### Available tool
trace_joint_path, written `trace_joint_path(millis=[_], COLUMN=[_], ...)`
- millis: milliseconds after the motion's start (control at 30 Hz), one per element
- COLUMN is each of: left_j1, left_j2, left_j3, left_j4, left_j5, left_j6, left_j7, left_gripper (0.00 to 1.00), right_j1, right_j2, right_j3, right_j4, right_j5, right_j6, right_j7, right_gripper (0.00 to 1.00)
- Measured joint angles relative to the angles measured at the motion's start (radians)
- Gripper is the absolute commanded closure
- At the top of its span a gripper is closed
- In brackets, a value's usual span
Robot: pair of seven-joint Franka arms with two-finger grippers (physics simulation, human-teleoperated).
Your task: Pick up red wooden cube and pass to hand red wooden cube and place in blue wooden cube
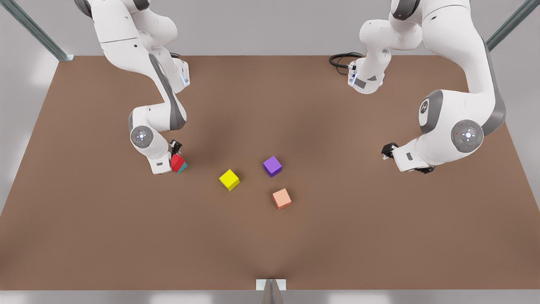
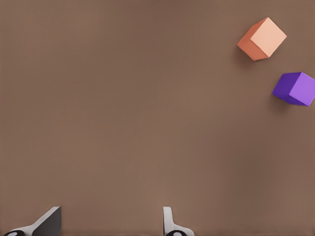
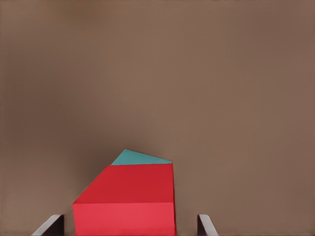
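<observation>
While the left hand (image 1: 389, 150) waits, the right hand (image 1: 177, 157) straddles the red wooden cube (image 1: 176, 162).

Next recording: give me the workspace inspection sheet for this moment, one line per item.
Surface: brown table, flat and bare.
Job's things: red wooden cube sits on the blue wooden cube, tilted in the front view.
Clutter: yellow cube, purple cube, salmon cube, each apart.
Grippers: right gripper, at the front view's left, has open jaws either side of the red cube; left gripper, at the front view's right, open and holding nothing, waits.
Cables: black loop at the far edge.
Surroundings: metal frame posts, grey wall.
</observation>
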Motion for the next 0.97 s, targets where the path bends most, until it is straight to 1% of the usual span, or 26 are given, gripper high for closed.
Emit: trace_joint_path(millis=[100,167,200,233,300,333,367,433,500,567,633,733,800,967], left_j1=[-0.001,0.000,-0.002,-0.003,0.000,0.000,0.004,0.013,0.015,0.015,0.017,0.025,0.029,0.036], left_j2=[0.000,-0.001,-0.001,-0.001,0.003,0.009,0.013,0.017,0.023,0.024,0.024,0.025,0.025,0.025], left_j3=[-0.001,-0.001,-0.001,-0.001,0.000,0.000,0.002,0.003,0.003,0.003,0.003,0.004,0.004,0.004], left_j4=[0.000,0.000,0.000,0.000,0.010,0.017,0.022,0.026,0.031,0.033,0.034,0.034,0.034,0.035], left_j5=[0.000,-0.001,-0.001,0.000,0.002,0.003,0.004,0.005,0.005,0.005,0.005,0.005,0.005,0.005], left_j6=[-0.006,-0.010,-0.013,-0.015,-0.017,-0.013,-0.010,-0.004,-0.001,0.000,0.001,0.004,0.003,-0.011], left_j7=[0.002,0.003,0.003,0.004,0.008,0.010,0.012,0.017,0.020,0.024,0.027,0.030,0.033,0.037], left_gripper=[0.00,0.00,0.00,0.00,0.00,0.00,0.00,0.00,0.00,0.00,0.00,0.00,0.00,0.00], right_j1=[-0.001,0.001,0.000,-0.004,-0.026,-0.048,-0.071,-0.124,-0.136,-0.135,-0.155,-0.173,-0.172,-0.186], right_j2=[-0.008,-0.005,0.008,0.052,0.204,0.276,0.319,0.341,0.266,0.095,0.001,-0.030,-0.062,-0.075], right_j3=[0.008,0.012,0.012,0.012,0.005,0.001,-0.010,-0.026,-0.038,-0.043,-0.046,-0.045,-0.045,-0.045], right_j4=[0.043,0.130,0.201,0.316,0.626,0.755,0.829,0.912,0.931,0.868,0.836,0.826,0.776,0.754], right_j5=[0.008,0.023,0.032,0.050,0.077,0.085,0.091,0.099,0.100,0.084,0.059,0.034,0.029,0.028], right_j6=[-0.032,-0.078,-0.112,-0.162,-0.287,-0.346,-0.397,-0.478,-0.566,-0.651,-0.712,-0.770,-0.791,-0.817], right_j7=[0.009,0.014,0.017,0.024,0.055,0.081,0.112,0.169,0.235,0.302,0.361,0.439,0.485,0.580], right_gripper=[0.00,0.00,0.00,0.00,0.00,0.00,0.00,0.00,0.00,0.00,0.00,0.00,0.00,0.00])
